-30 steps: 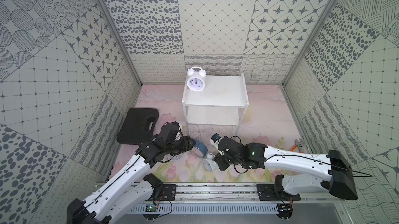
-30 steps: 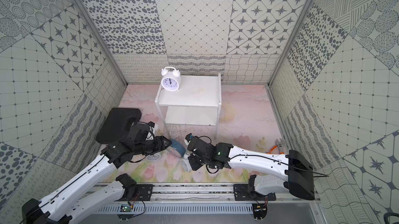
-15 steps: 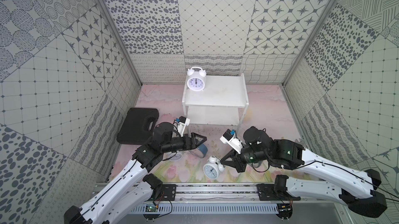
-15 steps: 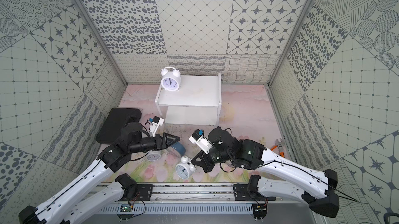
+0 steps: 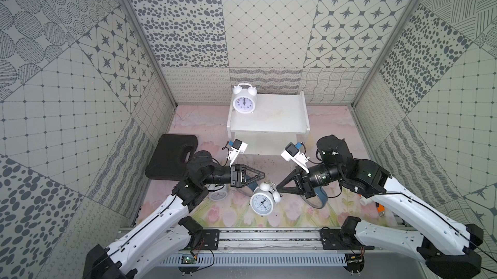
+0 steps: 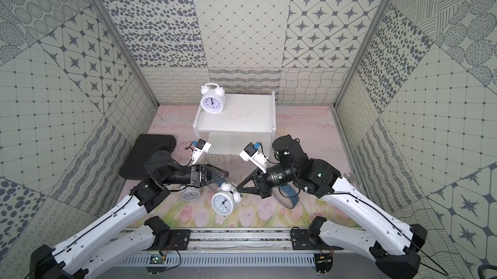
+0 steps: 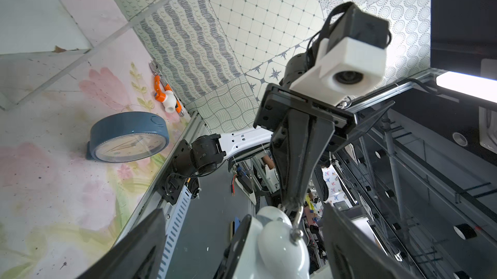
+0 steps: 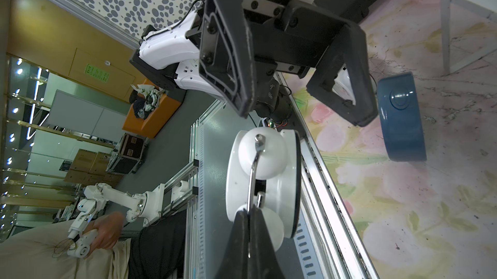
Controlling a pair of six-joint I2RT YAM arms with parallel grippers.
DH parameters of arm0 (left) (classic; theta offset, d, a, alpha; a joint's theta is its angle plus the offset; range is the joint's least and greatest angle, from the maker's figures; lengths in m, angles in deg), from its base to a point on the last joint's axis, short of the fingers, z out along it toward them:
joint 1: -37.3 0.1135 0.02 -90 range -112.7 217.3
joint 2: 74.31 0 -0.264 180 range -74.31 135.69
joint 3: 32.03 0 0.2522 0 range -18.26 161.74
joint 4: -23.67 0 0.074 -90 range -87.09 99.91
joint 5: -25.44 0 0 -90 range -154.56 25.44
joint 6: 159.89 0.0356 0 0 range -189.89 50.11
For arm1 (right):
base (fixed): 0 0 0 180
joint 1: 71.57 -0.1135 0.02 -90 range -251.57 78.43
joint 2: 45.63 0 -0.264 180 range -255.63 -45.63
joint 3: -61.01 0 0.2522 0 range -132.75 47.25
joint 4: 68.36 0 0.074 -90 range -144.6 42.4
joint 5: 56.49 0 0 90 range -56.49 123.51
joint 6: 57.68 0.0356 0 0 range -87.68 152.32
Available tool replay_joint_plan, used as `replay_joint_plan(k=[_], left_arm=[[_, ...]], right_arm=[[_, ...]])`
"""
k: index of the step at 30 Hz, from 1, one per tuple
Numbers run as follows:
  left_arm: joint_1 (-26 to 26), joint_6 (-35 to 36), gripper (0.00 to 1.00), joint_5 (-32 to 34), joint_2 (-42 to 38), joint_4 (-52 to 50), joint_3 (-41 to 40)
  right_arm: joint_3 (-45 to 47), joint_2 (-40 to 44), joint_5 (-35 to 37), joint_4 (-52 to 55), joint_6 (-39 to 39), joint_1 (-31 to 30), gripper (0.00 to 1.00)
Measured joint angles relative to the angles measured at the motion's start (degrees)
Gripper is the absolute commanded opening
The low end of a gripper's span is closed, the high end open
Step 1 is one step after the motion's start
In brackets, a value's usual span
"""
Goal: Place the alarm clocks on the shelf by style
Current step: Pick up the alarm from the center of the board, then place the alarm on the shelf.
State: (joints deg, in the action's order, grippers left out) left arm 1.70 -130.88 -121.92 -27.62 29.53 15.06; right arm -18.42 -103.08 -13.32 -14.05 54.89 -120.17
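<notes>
My right gripper is shut on the wire handle of a white twin-bell alarm clock, which hangs above the floor mat, dial toward the front rail. My left gripper is open, with one finger on each side of that clock's bells, apart from them. A second white alarm clock stands on the top tier of the white shelf, at its left end. A third lies under the left arm. One blue alarm clock stands on edge below the right arm, another beside the left fingers.
A flat black case lies on the mat left of the shelf. An orange and white tool sits at the mat's right edge. The metal rail runs along the front, and patterned walls close in three sides.
The left jaws have spread wide. The right gripper has lifted the white clock off the mat by its handle, and both arms have risen.
</notes>
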Motion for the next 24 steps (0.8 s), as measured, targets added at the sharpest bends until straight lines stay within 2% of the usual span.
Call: replay_joint_plan(k=[6, 12, 24], left_arm=[[-0.3, -3.0, 0.89, -2.9, 0.7, 5.8, -0.5], [-1.0, -3.1, 0.87, -3.9, 1.1, 6.6, -0.7], [-2.6, -1.1, 0.53, -4.0, 2.8, 5.2, -0.2]], right_arm=[[0.0, 0.0, -2.1, -0.2, -0.4, 4.0, 0.00], [0.0, 0.0, -4.7, -1.0, -0.5, 6.6, 0.00], [0.0, -0.9, -5.7, -1.6, -1.0, 10.8, 0.00]])
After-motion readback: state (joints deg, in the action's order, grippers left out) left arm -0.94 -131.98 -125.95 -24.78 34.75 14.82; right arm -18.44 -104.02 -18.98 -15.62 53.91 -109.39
